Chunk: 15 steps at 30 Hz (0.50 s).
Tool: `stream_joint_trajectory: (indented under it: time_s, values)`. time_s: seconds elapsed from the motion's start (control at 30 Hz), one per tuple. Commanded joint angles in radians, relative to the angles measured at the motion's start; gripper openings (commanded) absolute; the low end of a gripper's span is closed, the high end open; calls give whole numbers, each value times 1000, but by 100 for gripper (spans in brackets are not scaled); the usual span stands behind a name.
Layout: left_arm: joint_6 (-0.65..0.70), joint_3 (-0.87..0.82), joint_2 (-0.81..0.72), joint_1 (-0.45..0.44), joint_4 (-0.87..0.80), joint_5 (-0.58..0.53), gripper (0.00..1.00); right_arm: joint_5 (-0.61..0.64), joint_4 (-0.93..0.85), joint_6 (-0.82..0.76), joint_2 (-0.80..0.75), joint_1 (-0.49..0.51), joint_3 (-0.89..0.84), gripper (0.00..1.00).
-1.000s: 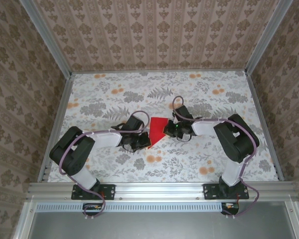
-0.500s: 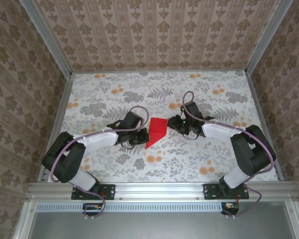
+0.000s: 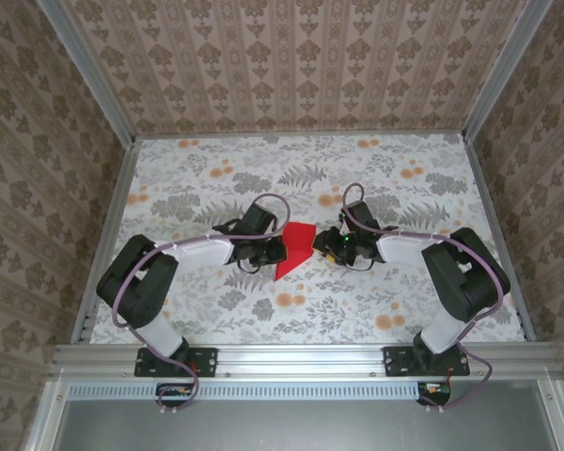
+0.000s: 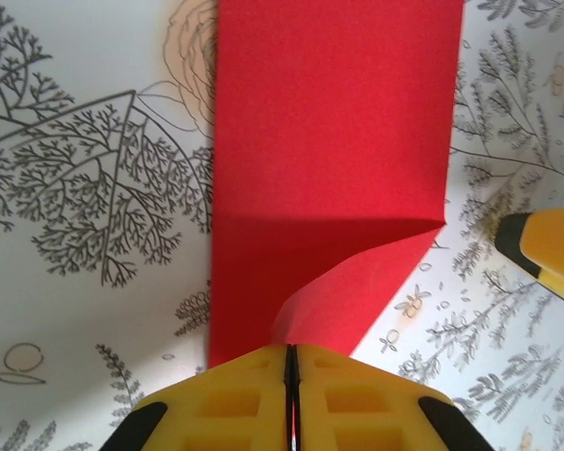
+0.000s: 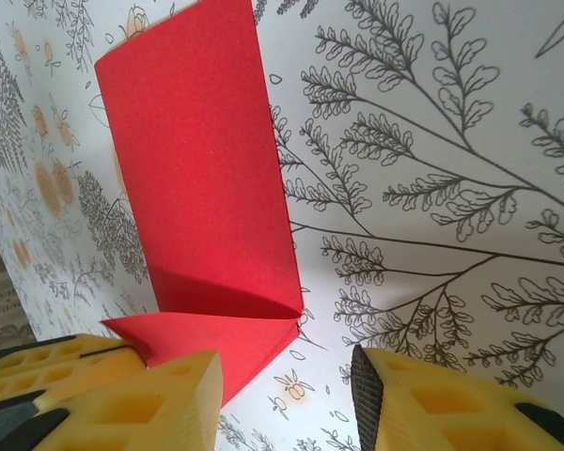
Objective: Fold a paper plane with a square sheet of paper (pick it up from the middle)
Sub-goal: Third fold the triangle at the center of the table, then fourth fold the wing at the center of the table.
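Ok so, nearest first: on the floral table (image 3: 357, 310), the left gripper (image 3: 266, 250) is seen clamped on the 9 o'clock edge of the square sheet of paper (image 3: 296, 246), a flap being curled up between its closed jaws. The right gripper (image 3: 326, 244) is held partway open at the sheet's 3 o'clock, nothing pinched. The red sheet is laid mid-table, partly folded, its point aimed at 7 o'clock.

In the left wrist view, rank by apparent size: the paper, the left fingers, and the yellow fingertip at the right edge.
1. paper, the largest.
2. left fingers, shut on the paper's flap; being so near the camera makes them look bigger.
3. right fingertip, the smallest, cut off by the frame edge.
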Motion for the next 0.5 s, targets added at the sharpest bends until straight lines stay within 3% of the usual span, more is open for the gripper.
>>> stream_joint_trajectory:
  time_s: [0.0, 0.13, 0.47]
  values:
    - [28, 39, 35, 8, -42, -63, 9, -37, 23, 28, 31, 8, 5, 43]
    - [32, 55, 54, 10, -83, -107, 5, -46, 31, 35, 50, 17, 13, 42]
    - [28, 62, 84, 9, -98, -93, 4, -83, 85, 56, 95, 33, 31, 36]
